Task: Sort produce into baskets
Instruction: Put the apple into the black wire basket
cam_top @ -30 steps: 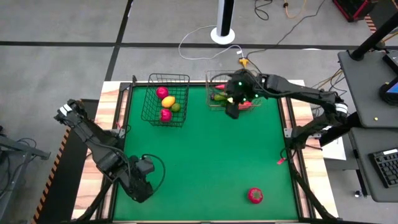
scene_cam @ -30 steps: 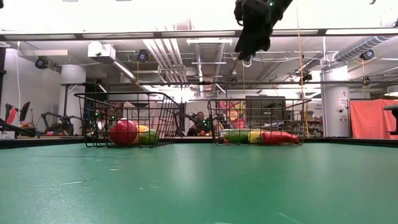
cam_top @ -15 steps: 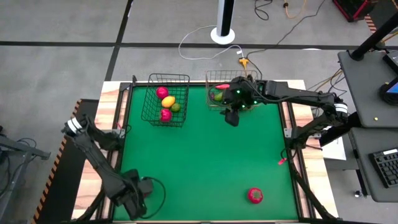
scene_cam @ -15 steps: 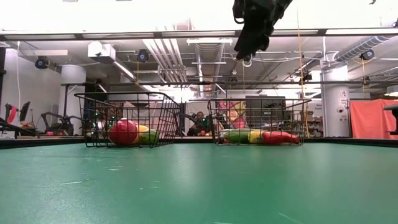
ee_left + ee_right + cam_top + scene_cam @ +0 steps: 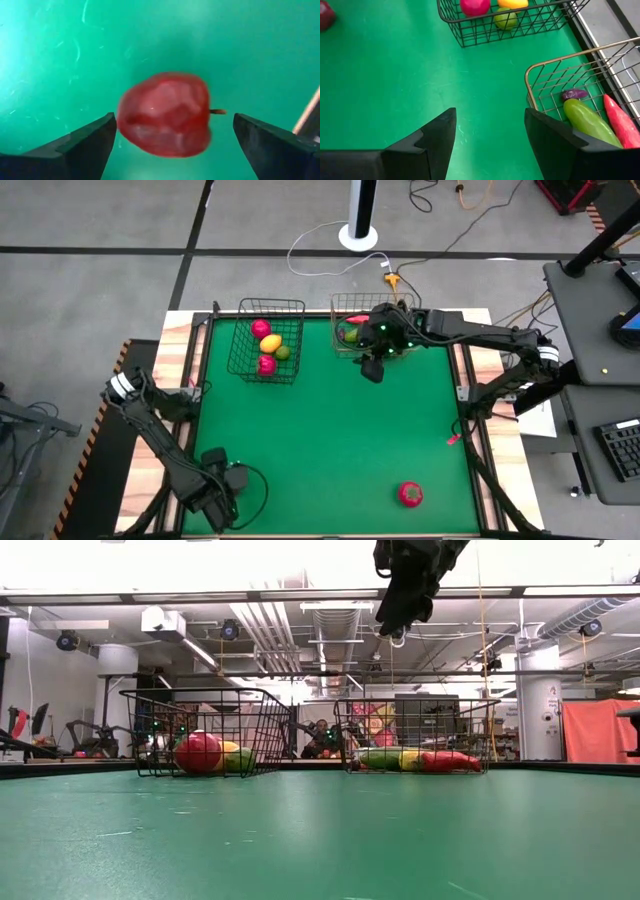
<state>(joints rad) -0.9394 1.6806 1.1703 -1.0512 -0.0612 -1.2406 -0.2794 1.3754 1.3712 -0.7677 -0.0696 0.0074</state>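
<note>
A red toy apple [image 5: 410, 494] lies on the green table [image 5: 330, 430] near its near right corner. My left gripper [image 5: 218, 488] is open at the near left, well left of the apple. In the left wrist view a second red fruit shows blurred between the open fingers, touching neither. My right gripper [image 5: 372, 366] is open and empty, high above the table [image 5: 398, 610], just in front of the lighter wire basket [image 5: 358, 330]. That basket holds a green cucumber [image 5: 590, 122], a red pepper [image 5: 622, 125] and a purple piece [image 5: 574, 93]. The black basket [image 5: 266, 340] holds red, yellow and green round fruits.
Both baskets stand at the table's far edge, the black one left of the lighter one. A small red object [image 5: 450, 439] lies at the table's right edge. Wooden rails [image 5: 180, 380] border the table. Open green surface lies between the baskets and the apple.
My left gripper has gone toward the table's near left corner, its arm swinging outward. My right gripper has drawn a little away from the lighter basket, toward the near edge.
</note>
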